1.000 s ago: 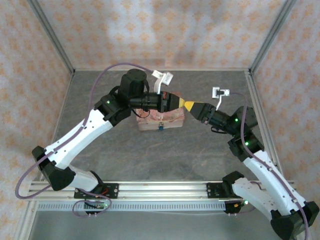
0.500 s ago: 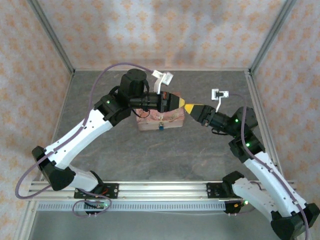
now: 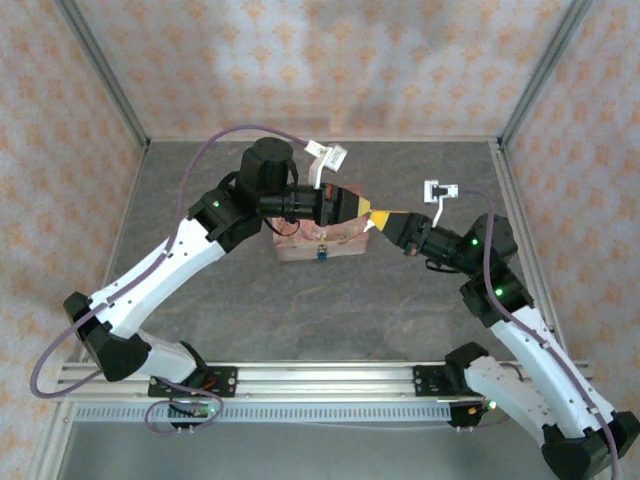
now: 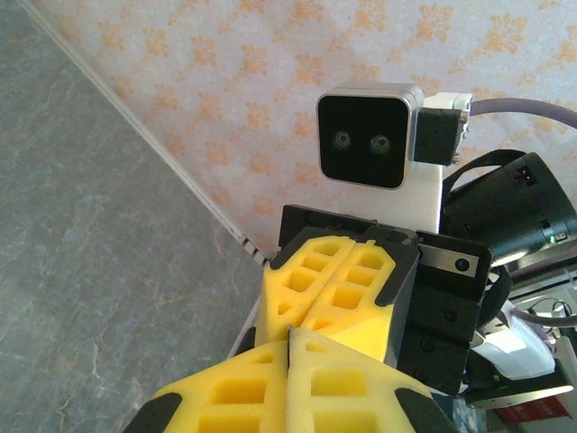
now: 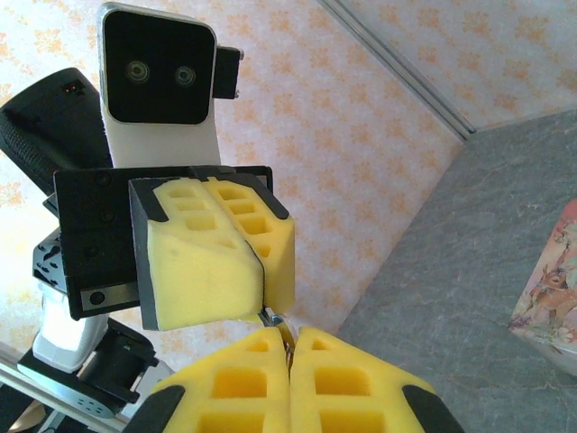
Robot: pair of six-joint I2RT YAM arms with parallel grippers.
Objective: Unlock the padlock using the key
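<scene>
- The key (image 5: 270, 317) is probably being passed from one claw to the other, since the two claws are being held tip to tip.
- The left gripper (image 3: 362, 208) is being squeezed together on the tiny key, which pokes out of its tips.
- The right gripper (image 3: 384, 217) is being squeezed together too. Whether the key is pinched by it cannot be told.
- The left arm is being stretched toward 3 o'clock, over the pink box (image 3: 345, 240).
- The right arm is being pointed toward 10 o'clock.
- The padlock (image 3: 323, 253) is being left alone on the box front, at 7 o'clock from the claws.
- Next, the key likely needs one firm grip and then careful aiming at the keyhole.
</scene>
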